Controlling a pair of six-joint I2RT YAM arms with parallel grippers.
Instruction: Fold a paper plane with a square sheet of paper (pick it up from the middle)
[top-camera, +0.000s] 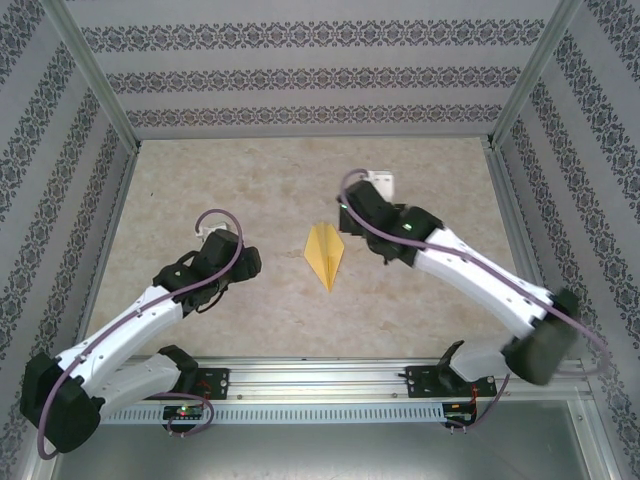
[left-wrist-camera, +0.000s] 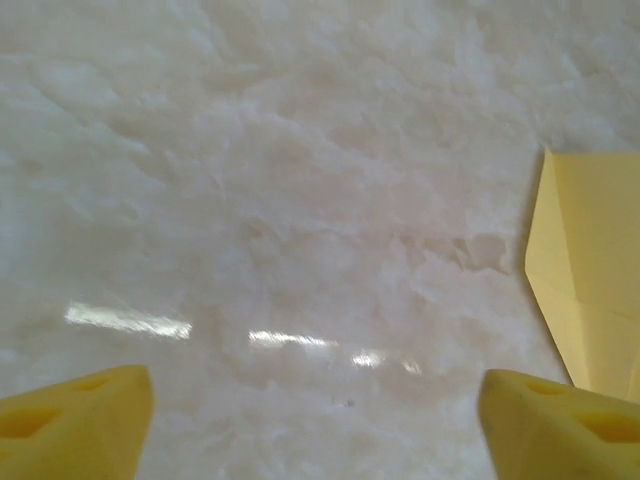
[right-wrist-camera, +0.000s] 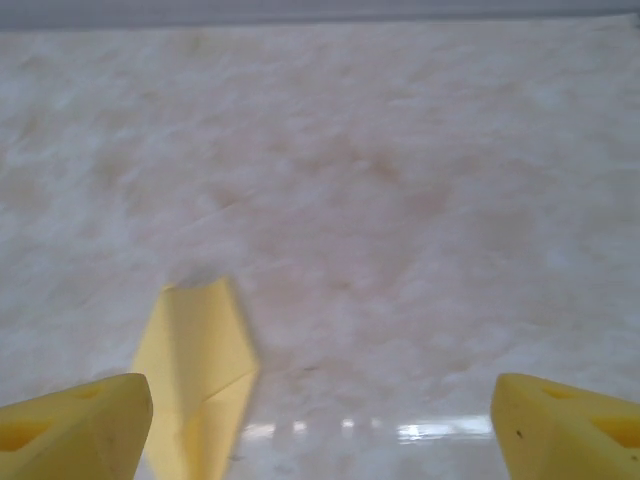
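- My left gripper (left-wrist-camera: 315, 420) is spread wide: its yellow fingertips (left-wrist-camera: 85, 415) sit at the two bottom corners of the left wrist view, with bare marbled table (left-wrist-camera: 300, 200) between them.
- From that hand, the paper plane (left-wrist-camera: 590, 270) lies ahead and off to the right, beyond the right finger and outside the gap.
- My right gripper (right-wrist-camera: 320, 425) is spread just as wide, its yellow fingertips (right-wrist-camera: 80, 425) well apart and nothing clamped between them.
- From the right hand, the paper plane (right-wrist-camera: 195, 380) lies low and left, just inside the left finger; I cannot tell whether paper and finger touch.
- From above, the paper plane (top-camera: 325, 252) lies flat on the table (top-camera: 200, 180) between the two hands, with its central crease showing, its nose towards the arm bases and its wide end away from them.
- In that view the left gripper (top-camera: 245, 262) stands apart to the plane's left, while the right gripper (top-camera: 348, 222) is near its wide end.
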